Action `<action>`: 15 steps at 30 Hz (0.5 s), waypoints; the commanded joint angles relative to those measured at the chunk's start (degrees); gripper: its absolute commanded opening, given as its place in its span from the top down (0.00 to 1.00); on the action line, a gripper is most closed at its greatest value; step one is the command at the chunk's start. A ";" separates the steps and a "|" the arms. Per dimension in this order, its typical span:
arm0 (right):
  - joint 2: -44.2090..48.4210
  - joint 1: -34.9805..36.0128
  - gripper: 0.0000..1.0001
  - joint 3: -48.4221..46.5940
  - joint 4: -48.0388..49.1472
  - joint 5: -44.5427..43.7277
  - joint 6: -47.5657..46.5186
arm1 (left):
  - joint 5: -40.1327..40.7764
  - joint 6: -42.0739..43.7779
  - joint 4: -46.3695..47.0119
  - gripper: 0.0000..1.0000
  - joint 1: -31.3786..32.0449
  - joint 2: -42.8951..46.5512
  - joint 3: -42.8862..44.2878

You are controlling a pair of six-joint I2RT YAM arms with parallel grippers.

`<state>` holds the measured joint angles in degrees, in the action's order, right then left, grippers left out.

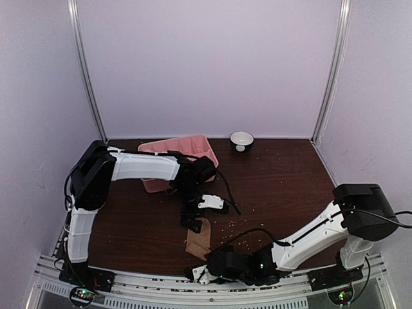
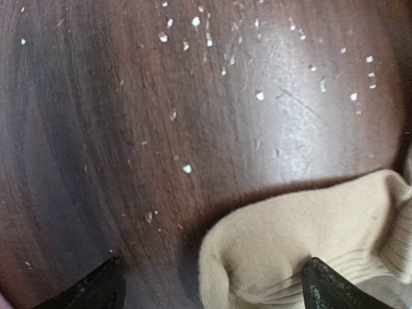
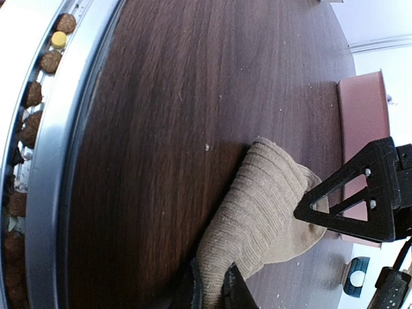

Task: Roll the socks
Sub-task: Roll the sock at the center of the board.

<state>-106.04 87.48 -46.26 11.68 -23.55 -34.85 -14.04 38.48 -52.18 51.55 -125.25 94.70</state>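
- Looking down from above, we are seeing the tan sock (image 1: pixel 199 239) lying on the dark table (image 1: pixel 283 180) near the front edge. The left gripper (image 1: pixel 192 222) is down low at its far end and the right gripper (image 1: pixel 201 273) is sitting low at its near end. To roll it well, we are judging that one end wants anchoring while the other turns over tightly. The pink tray (image 1: pixel 183 151) and a small bowl (image 1: pixel 242 140) are standing well apart at the back. We are not finding the pink sock in any view.
- Looking through the left wrist camera, we are seeing its fingers (image 2: pixel 93 293) spread wide and holding nothing, one tip at the sock's rounded end. Whether it is touching, we cannot tell. Lowering squarely should be stopping the limp fabric from bunching sideways. The knit is looking soft and plump here, and pale crumbs (image 2: pixel 187 168) are dotting the glossy wood grain.
- Looking through the right wrist camera, we are seeing its fingers (image 3: pixel 235 293) pressed together, pinching the cuff. A firm pinch should be resisting slip. The ribbing is looking thick and stretchy, lying in a slack curve.
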 commanded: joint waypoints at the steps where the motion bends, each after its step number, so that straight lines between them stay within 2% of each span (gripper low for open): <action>1: -2.36 0.63 1.00 0.54 -10.80 2.64 2.92 | 12.54 1.46 9.53 0.02 2.34 -0.50 -7.55; 5: -4.05 0.58 1.00 -1.61 -11.93 4.04 3.02 | 15.45 2.10 12.82 0.02 3.82 0.46 -9.60; 15: -3.67 -4.35 1.00 -4.92 -13.41 11.75 0.20 | 8.76 3.18 11.82 0.02 6.73 -1.62 -6.28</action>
<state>-107.66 85.89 -51.37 6.55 -20.82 -33.50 -4.86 40.36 -44.18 56.29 -121.69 88.99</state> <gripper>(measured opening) 0.077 0.981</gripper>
